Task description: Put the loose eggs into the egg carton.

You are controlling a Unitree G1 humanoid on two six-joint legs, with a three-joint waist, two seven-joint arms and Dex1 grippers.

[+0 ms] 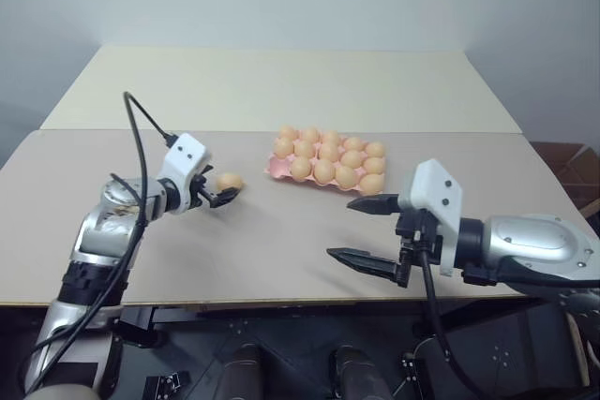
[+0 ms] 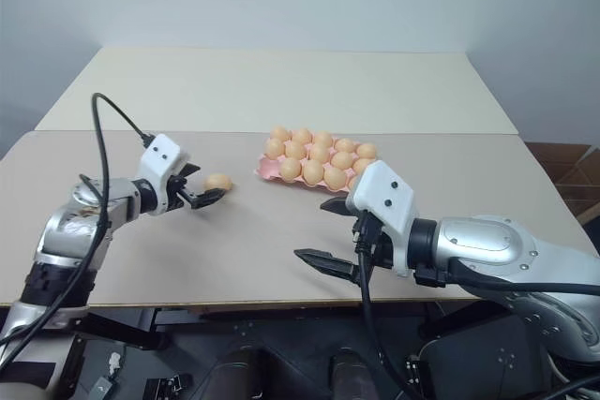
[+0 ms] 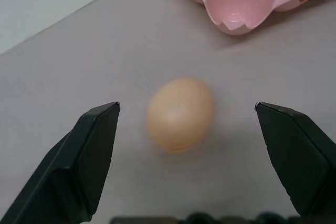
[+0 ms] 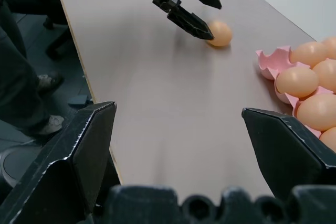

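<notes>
The egg (image 3: 180,114) looks light, smooth, roll-prone and fragile, so the spread-open left gripper (image 3: 189,129) should pinch its middle gently.

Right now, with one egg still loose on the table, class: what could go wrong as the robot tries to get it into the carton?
1. The egg lies free on the smooth table between the open left pincer fingers; an uneven close could nudge it into rolling.
2. The carton looks almost full, its free cup at the near corner; a slightly off placement could knock a neighbouring egg.
3. The right pincer hovers open near the carton and could crowd the delivery path.
</notes>
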